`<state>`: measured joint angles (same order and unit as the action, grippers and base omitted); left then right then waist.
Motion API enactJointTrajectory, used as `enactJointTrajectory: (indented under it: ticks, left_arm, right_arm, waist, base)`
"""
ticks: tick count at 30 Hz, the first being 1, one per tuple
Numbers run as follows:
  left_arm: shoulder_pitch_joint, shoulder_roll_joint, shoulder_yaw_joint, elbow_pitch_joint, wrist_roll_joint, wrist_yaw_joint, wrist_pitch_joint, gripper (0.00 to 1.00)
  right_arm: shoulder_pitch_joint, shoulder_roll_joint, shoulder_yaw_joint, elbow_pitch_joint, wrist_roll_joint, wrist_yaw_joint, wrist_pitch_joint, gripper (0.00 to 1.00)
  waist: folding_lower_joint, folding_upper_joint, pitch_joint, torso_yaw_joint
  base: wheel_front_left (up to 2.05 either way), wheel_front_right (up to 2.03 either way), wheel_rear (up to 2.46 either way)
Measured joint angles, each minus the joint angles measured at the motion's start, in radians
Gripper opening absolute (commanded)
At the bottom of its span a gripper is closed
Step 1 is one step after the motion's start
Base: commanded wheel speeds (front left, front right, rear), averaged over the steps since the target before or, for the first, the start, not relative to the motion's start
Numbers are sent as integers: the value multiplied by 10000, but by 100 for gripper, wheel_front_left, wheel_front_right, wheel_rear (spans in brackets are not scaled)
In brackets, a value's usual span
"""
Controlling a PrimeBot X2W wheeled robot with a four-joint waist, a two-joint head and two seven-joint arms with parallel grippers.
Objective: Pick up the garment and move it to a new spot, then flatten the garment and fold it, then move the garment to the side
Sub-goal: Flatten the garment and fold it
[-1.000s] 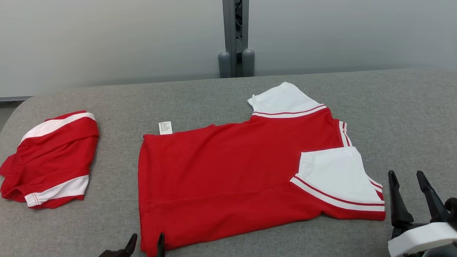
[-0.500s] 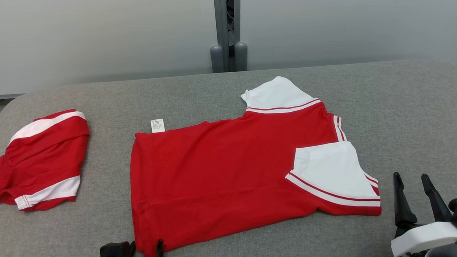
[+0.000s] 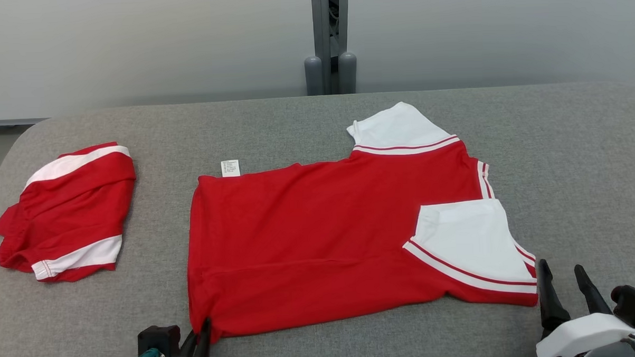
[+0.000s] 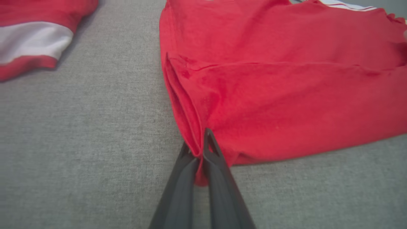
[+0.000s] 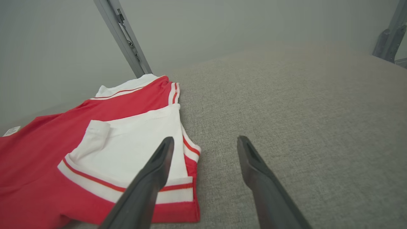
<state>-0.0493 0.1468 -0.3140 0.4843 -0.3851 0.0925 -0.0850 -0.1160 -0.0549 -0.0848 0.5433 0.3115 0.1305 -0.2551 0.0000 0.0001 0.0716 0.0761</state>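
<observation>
The garment (image 3: 319, 236), a red shirt with white sleeves, lies spread flat in the middle of the grey table (image 3: 569, 138). My left gripper (image 3: 201, 336) is shut on its near left corner; in the left wrist view the red hem (image 4: 190, 127) is pinched and bunched between the two dark fingers of this gripper (image 4: 197, 146). At the lower right my right gripper (image 3: 561, 268) stands open, just right of the near white sleeve (image 5: 133, 149). Nothing lies between the spread jaws of the right gripper (image 5: 206, 140), which hover over bare table.
A second red and white garment (image 3: 67, 208) lies folded at the table's left end, also seen as a red-and-white piece (image 4: 28, 38) from the left wrist. A grey post (image 3: 329, 40) stands behind the table's far edge, against a pale wall.
My left gripper has shut on the garment's near left corner, bunching the hem. The head camera has shifted a little. My right gripper stays open but has come down a little.
</observation>
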Motion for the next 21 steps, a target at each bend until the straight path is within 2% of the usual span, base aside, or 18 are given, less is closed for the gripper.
enactJointTrajectory:
  ticks: [8, 17, 18, 19, 20, 21]
  left_arm:
    - [-5, 121, -276, -219, 153, -36, 29, 0]
    - [-10, 209, -397, -314, 171, -33, 54, 0]
    - [-12, 224, -407, -324, 173, -31, 54, 0]
    - [-14, 242, -416, -328, 176, -27, 56, 0]
    - [-27, 257, -431, -336, 201, -21, 56, 0]
    - [-38, 272, -445, -337, 224, -19, 56, 0]
  right_arm:
    - [-475, -90, 880, 1057, 1170, 0, 408, 100]
    - [-881, -199, 1294, 1889, 2138, 0, 608, 100]
    - [-930, -205, 1383, 1921, 2299, 0, 617, 85]
    - [-992, -222, 1492, 1958, 2458, 0, 629, 37]
    - [-1027, -253, 1588, 1983, 2568, 0, 631, 0]
    - [-1041, -290, 1672, 2010, 2685, 0, 629, 0]
  waist:
    - [-1, 0, 59, 180]
    - [0, 0, 126, 202]
    - [0, 0, 133, 199]
    - [0, 0, 137, 195]
    - [0, 0, 137, 191]
    - [0, 0, 134, 187]
  base:
    - [0, 0, 0]
    - [0, 0, 0]
    - [0, 0, 0]
    - [0, 0, 0]
    - [0, 0, 0]
    - [0, 0, 0]
